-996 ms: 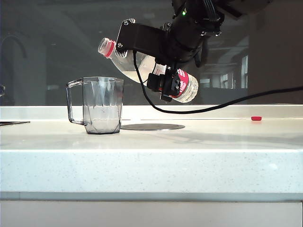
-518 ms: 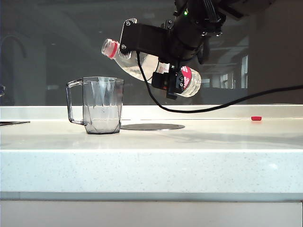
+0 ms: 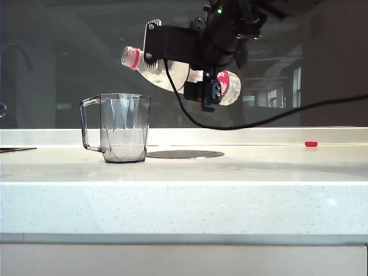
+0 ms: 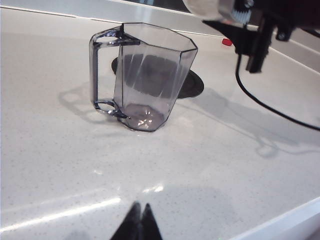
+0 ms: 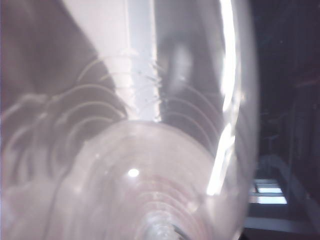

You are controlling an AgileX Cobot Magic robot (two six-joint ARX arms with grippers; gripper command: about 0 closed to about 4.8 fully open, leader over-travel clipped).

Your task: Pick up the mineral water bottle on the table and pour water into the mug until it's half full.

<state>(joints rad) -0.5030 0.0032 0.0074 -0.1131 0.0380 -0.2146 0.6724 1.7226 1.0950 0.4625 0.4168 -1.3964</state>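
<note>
The mineral water bottle [image 3: 167, 73] hangs in the air, lying almost level, its red neck ring [image 3: 133, 58] pointing left above the mug's right rim. My right gripper [image 3: 208, 86] is shut on the bottle's labelled lower half. The clear bottle [image 5: 140, 150] fills the right wrist view and hides the fingers. The smoky-grey mug [image 3: 125, 127] stands upright on the table [image 3: 230, 195], handle to the left. No stream of water shows between bottle and mug. In the left wrist view, my left gripper [image 4: 141, 207] is shut over bare table, well short of the mug [image 4: 150, 75].
A flat dark disc [image 3: 184, 154] is set into the table just right of the mug. A small red cap [image 3: 311, 144] lies at the far right by the back ledge. A black cable [image 3: 276, 118] sags from the right arm.
The bottle's base end has risen with the right gripper, and the wrist has rolled, so the bottle now lies nearer level. The mug and left gripper have not moved.
</note>
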